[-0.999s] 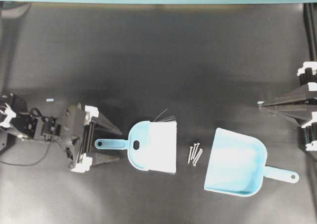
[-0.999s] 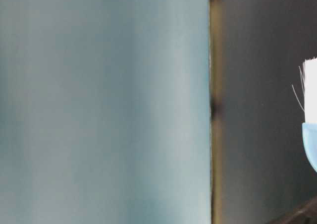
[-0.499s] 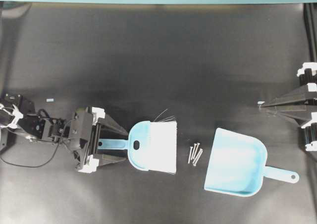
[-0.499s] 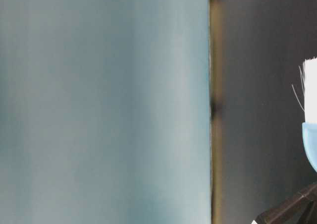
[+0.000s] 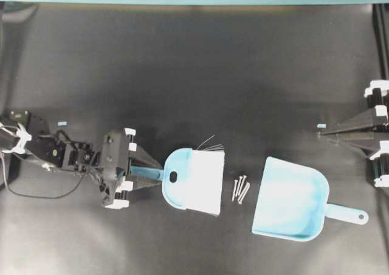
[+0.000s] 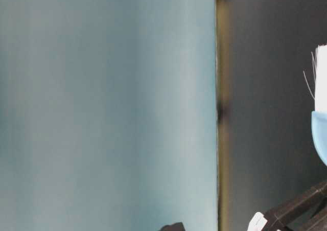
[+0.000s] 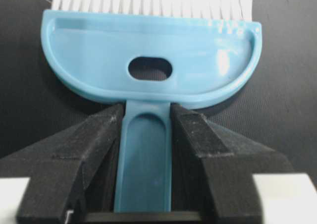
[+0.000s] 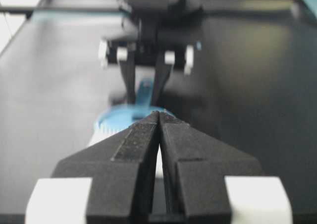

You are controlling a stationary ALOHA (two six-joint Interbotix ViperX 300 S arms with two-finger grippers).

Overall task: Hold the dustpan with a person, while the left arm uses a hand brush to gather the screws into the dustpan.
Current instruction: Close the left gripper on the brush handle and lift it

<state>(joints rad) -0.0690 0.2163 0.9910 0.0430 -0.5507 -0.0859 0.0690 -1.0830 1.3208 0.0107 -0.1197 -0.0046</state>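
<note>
Overhead, left gripper (image 5: 148,174) pinches the hand brush (image 5: 194,181) handle; screws (image 5: 240,188) lie at three o'clock, dustpan (image 5: 292,205) beyond (right gripper (image 5: 322,132) pressed together).

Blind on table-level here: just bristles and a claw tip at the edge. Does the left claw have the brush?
Observer: Yes. The left wrist view shows the left claw pinching the hand brush by its handle.
Operator: Screws?
Observer: The screws lie bunched between the bristles and the mouth of the dustpan.
Operator: Anyone holding the dustpan?
Observer: No. The right claw is shut and apart from it, and no person's hand is in view.
</note>
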